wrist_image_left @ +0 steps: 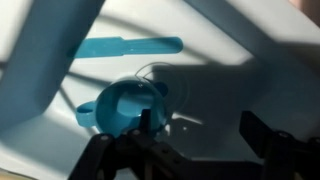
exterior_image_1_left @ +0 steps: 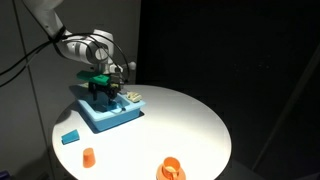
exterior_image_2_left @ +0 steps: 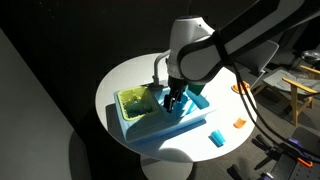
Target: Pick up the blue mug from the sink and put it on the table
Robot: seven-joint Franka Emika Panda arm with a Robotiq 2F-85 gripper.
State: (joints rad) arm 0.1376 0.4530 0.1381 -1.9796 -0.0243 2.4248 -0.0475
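Observation:
The blue mug (wrist_image_left: 122,104) stands open side up in the sink basin (wrist_image_left: 235,55), its handle pointing left in the wrist view. My gripper (wrist_image_left: 200,120) is open and low in the basin. Its left finger overlaps the mug's right rim, and its right finger is well clear of the mug. I cannot tell whether the left finger is inside the mug. In both exterior views the gripper (exterior_image_1_left: 104,90) (exterior_image_2_left: 172,100) reaches down into the light-blue sink (exterior_image_1_left: 110,118) (exterior_image_2_left: 160,128) and hides the mug. The sink stands on the round white table (exterior_image_1_left: 190,120) (exterior_image_2_left: 125,72).
A yellow-green tray (exterior_image_2_left: 135,102) fills one end of the sink. A flat blue block (exterior_image_1_left: 70,136) (exterior_image_2_left: 215,137), a small orange cup (exterior_image_1_left: 88,156) (exterior_image_2_left: 240,122) and another orange item (exterior_image_1_left: 170,170) lie on the table. A blue strip (wrist_image_left: 130,45) lies beyond the mug.

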